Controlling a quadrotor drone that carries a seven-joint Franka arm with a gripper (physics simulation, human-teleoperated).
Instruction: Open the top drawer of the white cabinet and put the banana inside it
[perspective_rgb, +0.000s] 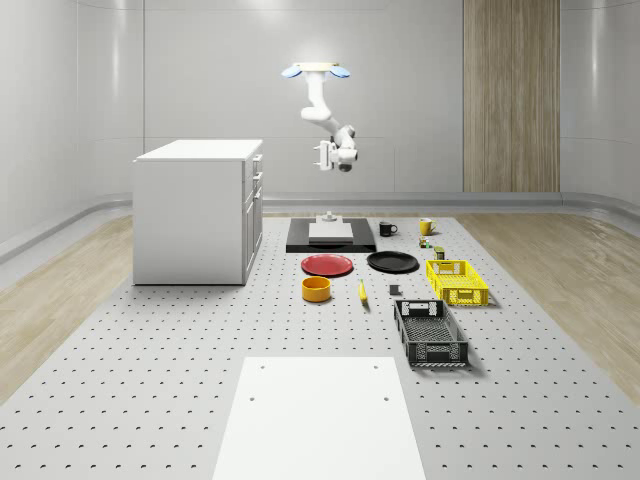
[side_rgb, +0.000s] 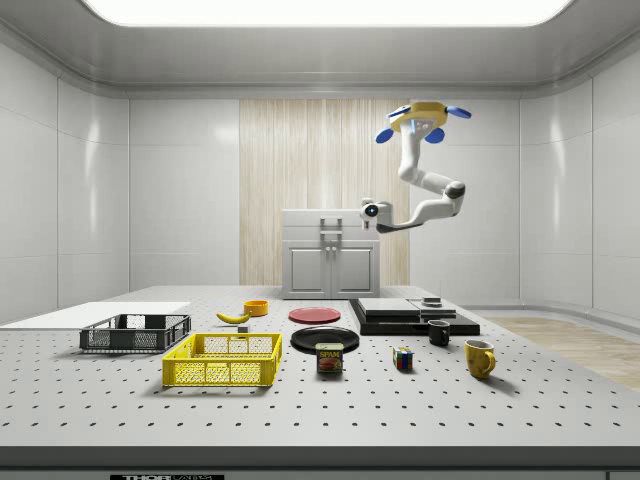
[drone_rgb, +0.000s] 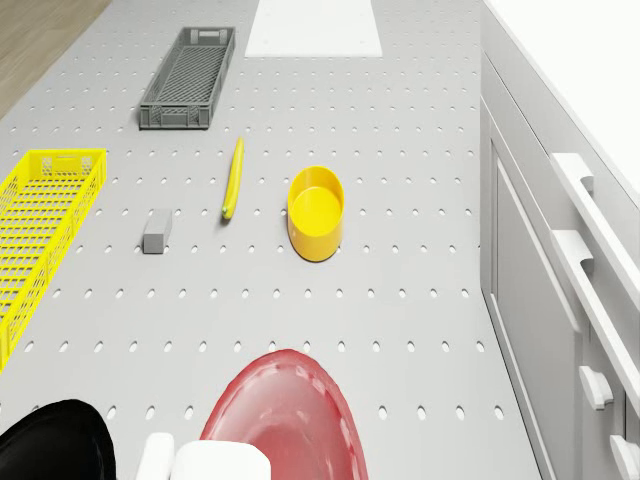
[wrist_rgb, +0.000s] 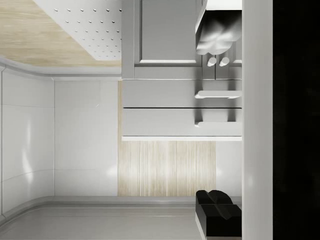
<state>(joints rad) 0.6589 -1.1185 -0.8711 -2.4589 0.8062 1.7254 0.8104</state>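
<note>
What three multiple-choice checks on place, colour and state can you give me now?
1. The white cabinet's top drawer is: A shut, B half out, C removed.
2. The plate nearer the cabinet is: A blue, B red, C green.
3. The banana lies: A in the top drawer, B on the plate, C on the table between yellow bowl and grey block.
Answers: 1 A, its front sits flush; 2 B, it is red; 3 C, seen in the drone view.

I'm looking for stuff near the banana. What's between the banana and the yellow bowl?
Nothing: in the drone view, only bare pegboard table separates the banana from the yellow bowl.
</note>
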